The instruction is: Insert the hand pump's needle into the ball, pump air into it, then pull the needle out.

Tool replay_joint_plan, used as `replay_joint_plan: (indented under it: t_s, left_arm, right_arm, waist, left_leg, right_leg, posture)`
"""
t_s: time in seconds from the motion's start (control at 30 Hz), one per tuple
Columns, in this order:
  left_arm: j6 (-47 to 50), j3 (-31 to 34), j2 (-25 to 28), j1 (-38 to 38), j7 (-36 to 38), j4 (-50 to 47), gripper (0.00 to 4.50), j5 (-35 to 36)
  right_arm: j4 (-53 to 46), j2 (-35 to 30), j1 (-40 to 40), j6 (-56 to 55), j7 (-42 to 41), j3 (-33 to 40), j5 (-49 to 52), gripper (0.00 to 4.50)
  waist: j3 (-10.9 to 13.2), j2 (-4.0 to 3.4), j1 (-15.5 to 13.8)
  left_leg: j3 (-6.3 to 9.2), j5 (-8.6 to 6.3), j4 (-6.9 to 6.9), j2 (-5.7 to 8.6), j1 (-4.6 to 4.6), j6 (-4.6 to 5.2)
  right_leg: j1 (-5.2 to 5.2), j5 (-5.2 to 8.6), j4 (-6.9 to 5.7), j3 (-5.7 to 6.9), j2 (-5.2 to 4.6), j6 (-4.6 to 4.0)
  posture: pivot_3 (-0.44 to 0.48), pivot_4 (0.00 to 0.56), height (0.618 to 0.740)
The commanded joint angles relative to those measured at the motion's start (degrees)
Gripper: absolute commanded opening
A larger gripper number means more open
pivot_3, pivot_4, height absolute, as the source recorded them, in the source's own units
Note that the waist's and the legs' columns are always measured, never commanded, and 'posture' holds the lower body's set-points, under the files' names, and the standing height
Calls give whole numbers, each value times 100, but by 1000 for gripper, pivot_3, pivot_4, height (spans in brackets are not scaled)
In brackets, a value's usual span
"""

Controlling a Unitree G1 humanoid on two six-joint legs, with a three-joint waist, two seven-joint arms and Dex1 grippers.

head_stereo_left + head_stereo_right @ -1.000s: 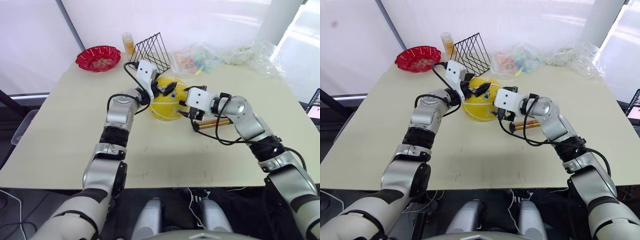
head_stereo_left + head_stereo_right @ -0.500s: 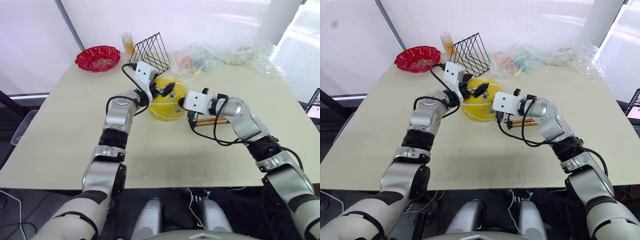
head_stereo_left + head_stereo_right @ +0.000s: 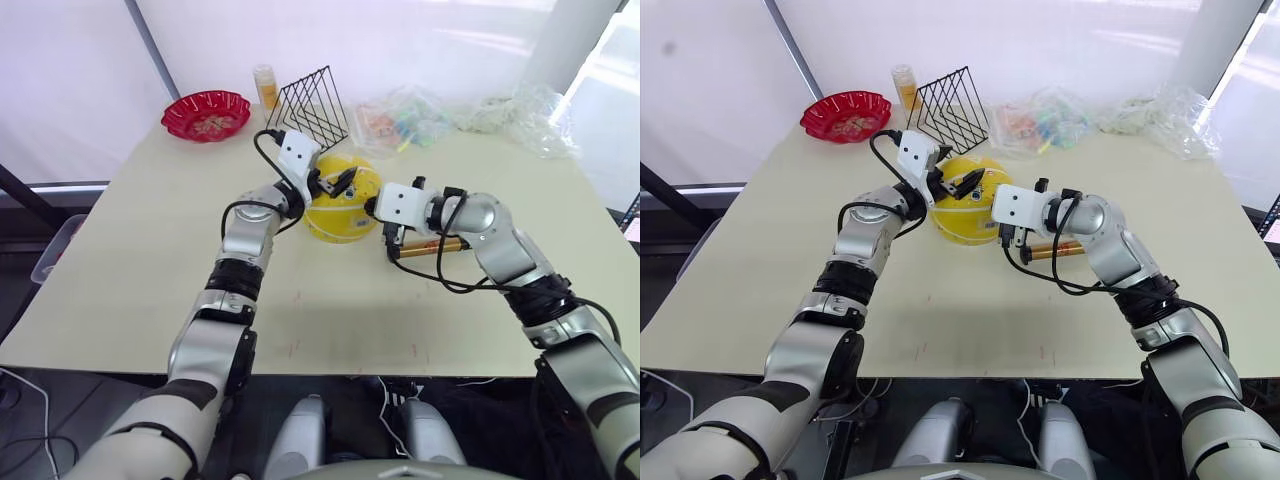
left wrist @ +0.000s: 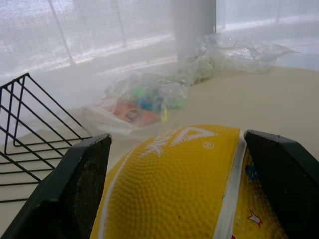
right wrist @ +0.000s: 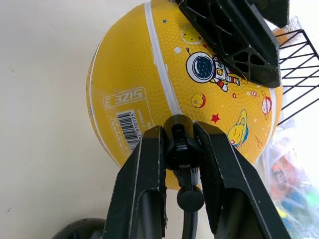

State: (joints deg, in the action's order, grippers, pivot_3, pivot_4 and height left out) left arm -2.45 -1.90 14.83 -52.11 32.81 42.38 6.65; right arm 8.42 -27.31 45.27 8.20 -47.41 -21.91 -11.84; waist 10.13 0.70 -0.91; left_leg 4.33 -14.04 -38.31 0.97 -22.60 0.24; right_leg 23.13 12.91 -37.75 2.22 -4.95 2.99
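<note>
You have a wide beige tabletop (image 3: 130,270) filling most of the head view, and just above the middle of the frame sits the round yellow rubber ball (image 3: 340,205) with white seam lines and small printed stickers. Behind it, toward the upper middle, stands a black wire rack (image 3: 312,100), with a red scalloped bowl (image 3: 206,113) in the upper left and crumpled clear plastic bags (image 3: 400,115) in the upper right.

Your left gripper (image 3: 958,185) straddles the top of the ball, jaws spread wide; in the left wrist view one black finger (image 4: 75,189) stands on each side of the yellow surface, and you cannot tell from there whether they press on it.

Right of the ball, the slim gold metallic hand pump (image 3: 432,245) lies flat on the table, partly hidden behind your right forearm, with the arm's thin black cable (image 3: 440,275) looping below it.

Your right gripper (image 5: 180,149) is right at the ball's side in the middle of the frame, jaws narrow and clamped on the small black fitting of the needle (image 5: 180,142). The fitting sits against the ball; the metal tip itself is hidden.
</note>
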Motion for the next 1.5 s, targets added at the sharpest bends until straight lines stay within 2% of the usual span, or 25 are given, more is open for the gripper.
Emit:
replay_joint_plan:
  t_s: [0.03, 0.13, 0.27, 0.63, 0.93, 1.07, 1.2, 1.33, 1.5]
  left_arm:
    - [244, -214, 57, 447, -282, 1110, 4500, -489]
    - [189, -237, 45, 452, -242, 1135, 4500, -470]
    - [137, -238, 28, 460, -160, 1122, 4500, -436]
    - [-224, 166, -96, 301, 361, 444, 4500, 63]
    - [-296, 314, -68, 159, 773, 36, 4500, 274]
    - [-35, 498, 110, -21, 1094, -644, 4500, 604]
    - [156, 571, 205, -17, 1144, -917, 4500, 696]
    - [334, 696, 397, 25, 1371, -1355, 4500, 943]
    - [738, 657, 817, 536, 2080, -2354, 4500, 1357]
  right_arm:
    - [-610, -216, -48, 46, -164, 349, 180, 369]
    - [-734, -269, -135, 104, -171, 364, 195, 369]
    - [-729, -275, -248, 81, -134, 403, 198, 369]
    - [-59, -241, -833, -593, 466, 438, 17, 369]
    - [120, -206, -1005, -864, 756, 496, 3, 369]
    - [-10, -111, -1305, -908, 1031, 697, 141, 369]
    - [-20, -67, -1383, -963, 1133, 763, 140, 369]
    - [19, -34, -1493, -1017, 1206, 819, 213, 369]
    - [114, 42, -1611, -1031, 1296, 923, 291, 369]
  waist:
    - [-11, -2, 0]
    - [-54, -4, 43]
    - [-92, -10, 124]
    - [-102, -15, 137]
    - [-79, -10, 143]
    - [-48, 8, 141]
    - [-39, 15, 174]
    - [-12, 23, 181]
    - [-4, 25, 192]
  left_leg:
    - [0, 0, 0, 0, 0, 0]
    - [-1, 0, 1, 0, 11, 0]
    - [-2, -2, 33, -5, 89, 1]
    - [-1, -1, 33, -6, 76, 0]
    - [-1, -1, 39, -5, 50, 0]
    - [8, -1, 42, -6, 39, 0]
    - [-2, 1, 39, -5, -22, -2]
    - [-8, 2, 45, -5, -29, -4]
    - [-19, 2, 57, -7, -27, -4]
  right_leg:
    - [-1, 0, 1, 0, 0, 0]
    - [-8, 1, 1, 0, 0, 2]
    - [-77, 20, 13, -1, 1, 27]
    - [-67, 19, 15, -1, 1, 27]
    - [-42, 18, 25, -1, 2, 26]
    - [-39, 17, 33, 9, 2, 25]
    - [26, 1, 27, -4, 2, 1]
    - [42, 1, 23, -14, 5, -1]
    - [45, 1, 33, -26, 5, -2]
  posture:
    - [0, 150, 737]
    - [0, 150, 737]
    - [0, 150, 737]
    - [0, 150, 737]
    - [0, 150, 737]
    - [0, 150, 737]
    - [0, 150, 737]
    - [0, 150, 737]
    - [0, 150, 737]
